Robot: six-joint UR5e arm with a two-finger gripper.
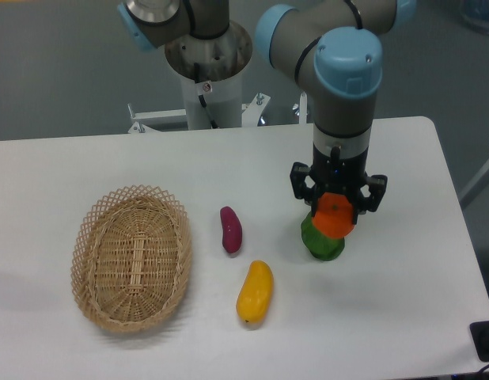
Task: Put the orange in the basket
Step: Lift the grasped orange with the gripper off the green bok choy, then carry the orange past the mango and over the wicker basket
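end effector [336,212] clamped on the orange [334,217] at right of counter [403,158], well above a green fruit [322,242]. step looks like pickup. next: carry left over purple fruit [230,229] to empty basket [131,257], release.

Bright, even overhead light; soft faint shadows; slightly grainy, mild blur.

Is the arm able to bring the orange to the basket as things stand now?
Probably yes. The gripper seems shut on the orange, and only the low purple fruit lies toward the open basket.
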